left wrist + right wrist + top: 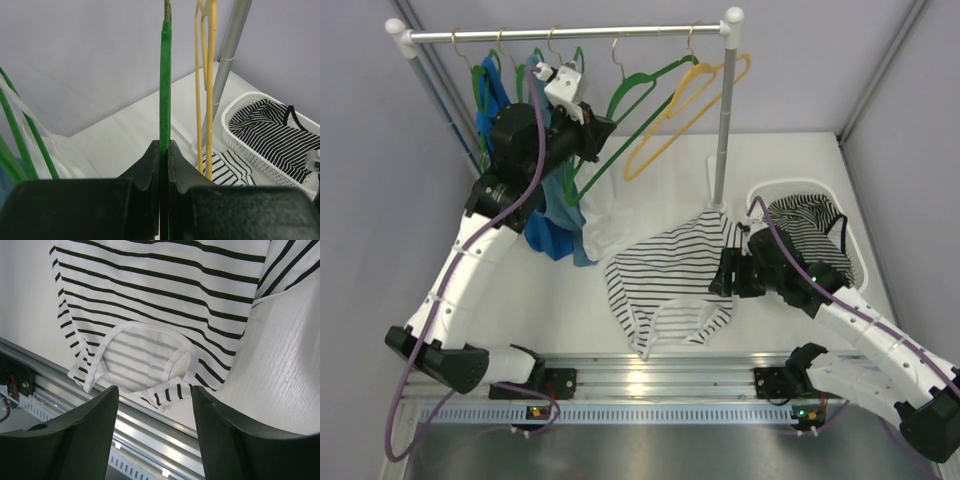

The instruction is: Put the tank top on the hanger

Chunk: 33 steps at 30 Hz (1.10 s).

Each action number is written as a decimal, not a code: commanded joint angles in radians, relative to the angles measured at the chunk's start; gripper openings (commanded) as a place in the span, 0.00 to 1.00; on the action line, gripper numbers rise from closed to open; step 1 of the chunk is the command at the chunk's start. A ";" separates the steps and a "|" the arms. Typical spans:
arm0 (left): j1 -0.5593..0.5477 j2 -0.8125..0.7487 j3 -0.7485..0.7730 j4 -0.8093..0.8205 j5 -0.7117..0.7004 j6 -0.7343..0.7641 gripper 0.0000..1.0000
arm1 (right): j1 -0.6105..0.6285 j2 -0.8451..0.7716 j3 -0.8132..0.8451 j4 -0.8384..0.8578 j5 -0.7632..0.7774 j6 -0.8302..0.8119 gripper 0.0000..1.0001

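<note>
The striped tank top [670, 268] lies spread flat on the white table, its neckline toward the front rail. In the right wrist view it [160, 305] fills the area above the jaws. My right gripper [724, 272] hovers at its right edge, open and empty [155, 405]. The green hanger [660, 78] hangs tilted from the rack rod by its brassy hook. My left gripper [604, 132] is shut on its lower arm. The left wrist view shows the jaws [165, 147] clamped on the green bar [165, 75].
A yellow hanger [685, 110] hangs right of the green one, next to the rack post [723, 130]. Blue tops [555, 215] and a plain white top [605, 225] hang at the left. A white basket [855, 225] with another striped garment stands at the right.
</note>
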 commanded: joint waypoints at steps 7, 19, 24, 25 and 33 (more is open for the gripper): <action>-0.005 -0.201 -0.208 0.003 -0.010 -0.050 0.00 | 0.013 -0.023 -0.006 0.024 -0.003 -0.015 0.61; -0.019 -0.467 -0.515 -0.095 -0.017 -0.090 0.00 | 0.013 -0.030 -0.017 -0.014 0.030 -0.018 0.61; -0.019 -0.524 -0.571 -0.208 0.026 -0.078 0.00 | 0.013 -0.040 -0.044 -0.028 0.043 -0.009 0.61; -0.019 -0.548 -0.581 -0.224 0.038 -0.075 0.00 | 0.012 -0.042 -0.049 -0.032 0.044 -0.006 0.61; -0.019 -0.619 -0.601 -0.416 0.223 -0.029 0.00 | 0.015 -0.068 -0.123 -0.056 0.055 0.023 0.56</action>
